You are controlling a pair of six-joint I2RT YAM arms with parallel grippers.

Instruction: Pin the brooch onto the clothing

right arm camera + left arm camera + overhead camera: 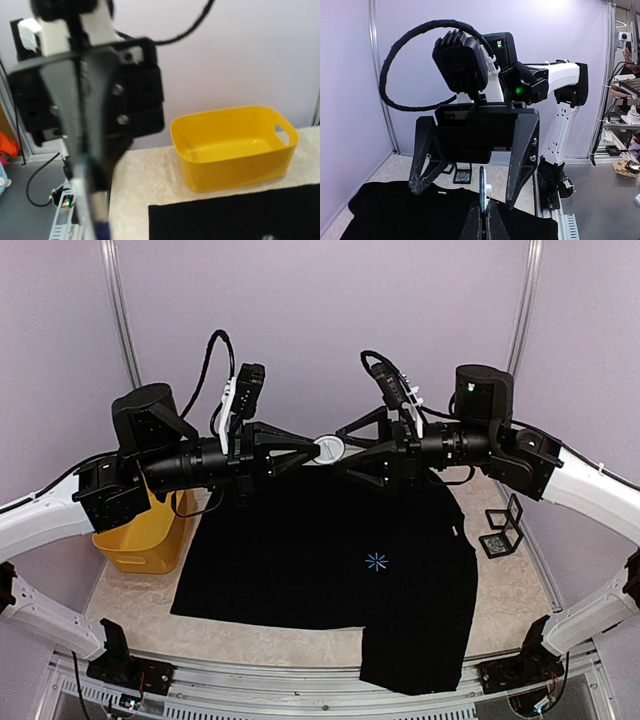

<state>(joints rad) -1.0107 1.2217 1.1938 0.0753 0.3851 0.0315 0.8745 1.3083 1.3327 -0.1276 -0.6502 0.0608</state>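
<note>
The black T-shirt (300, 560) lies flat on the table with a small light-blue starburst (376, 561) on the chest. It also shows in the left wrist view (395, 215) and the right wrist view (225, 220). Both arms meet in mid-air above its body. My left gripper (315, 450) (485, 220) is shut on the round brooch (328, 448), which the left wrist view shows edge-on (483, 192) with a white clasp. My right gripper (346, 452) (466, 196) faces it, open, its fingers (522, 160) spread on either side of the brooch. The right wrist view is blurred.
A yellow bin (140, 540) (235, 145) stands at the table's left edge beside the shirt. A small open black box (497, 535) (463, 175) stands at the right edge. One sleeve hangs over the near rail (300, 670).
</note>
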